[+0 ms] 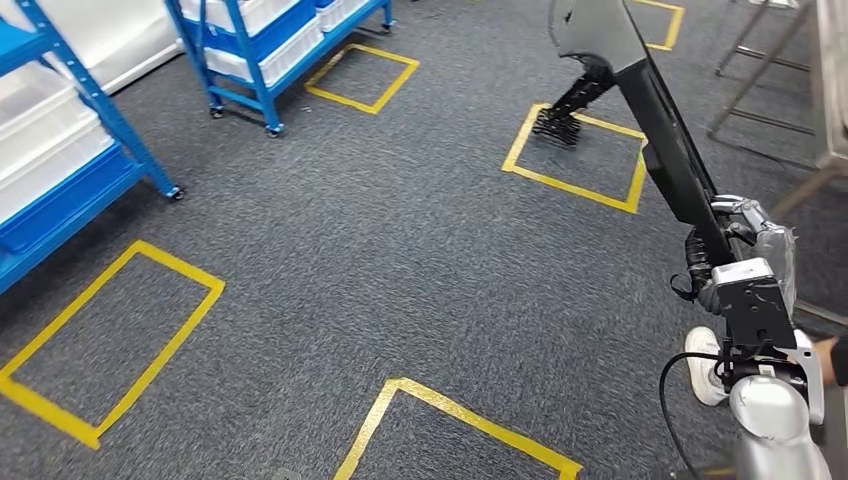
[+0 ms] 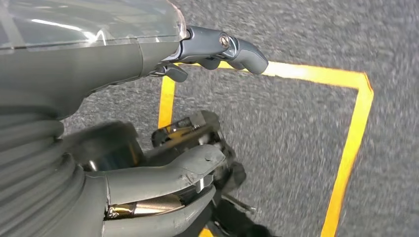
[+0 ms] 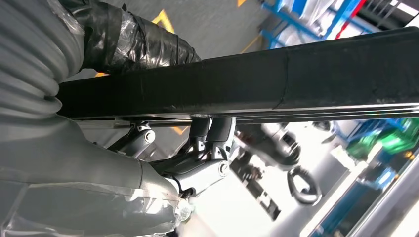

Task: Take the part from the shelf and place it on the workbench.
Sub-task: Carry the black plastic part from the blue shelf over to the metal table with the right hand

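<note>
The part is a long black bar (image 1: 668, 140) with a grey end cap and a black ribbed piece (image 1: 560, 122) hanging from its far end. My right hand (image 1: 752, 248) grips the bar at its near end and holds it out over the carpet, slanting away from me. In the right wrist view the bar (image 3: 276, 84) runs across the picture, with the fingers (image 3: 210, 143) of my right hand (image 3: 99, 173) curled around it. My left hand (image 2: 123, 64) hangs over the floor with thumb (image 2: 237, 47) and fingers (image 2: 173, 170) apart, holding nothing.
Blue shelves with white bins stand at the left (image 1: 70, 150) and at the back (image 1: 265, 45). Metal legs of a bench (image 1: 775, 95) are at the far right. Yellow tape squares (image 1: 575, 150) mark the grey carpet. A person's white shoe (image 1: 705, 365) is beside my right arm.
</note>
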